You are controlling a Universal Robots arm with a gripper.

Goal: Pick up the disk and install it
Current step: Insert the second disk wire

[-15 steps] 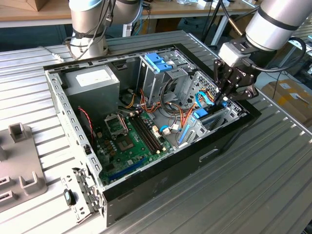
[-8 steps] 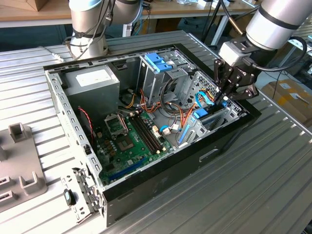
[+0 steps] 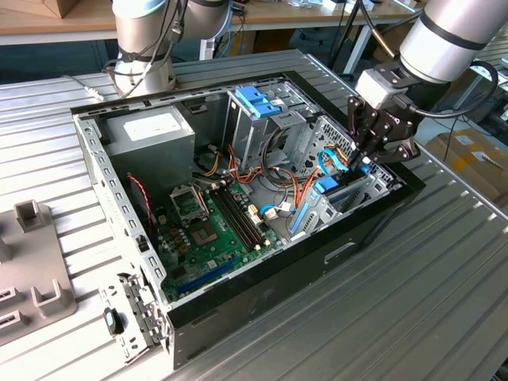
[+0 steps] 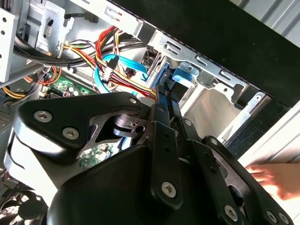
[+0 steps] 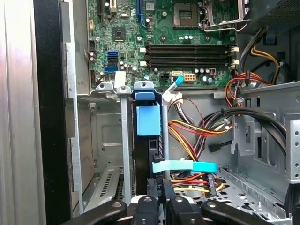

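The disk (image 5: 147, 119) stands on edge in a narrow bay slot at the end of the open computer case (image 3: 238, 294), on the exterior view's right. Its light-blue carrier tab (image 4: 180, 76) shows at the slot's mouth. My gripper (image 5: 161, 194) reaches down into that bay from above the case wall, and its black fingers (image 4: 164, 108) are drawn close together on the disk's edge. In the exterior view the gripper (image 3: 363, 161) hangs just over the blue-edged disk (image 3: 328, 187).
Bundles of coloured wires (image 5: 187, 136) and a flat blue cable (image 5: 185, 165) lie right beside the slot. A tall metal cage with a blue bracket (image 3: 258, 99) stands behind it. The motherboard (image 3: 214, 226) covers part of the case floor. A person's hand (image 4: 272, 178) rests outside the case.
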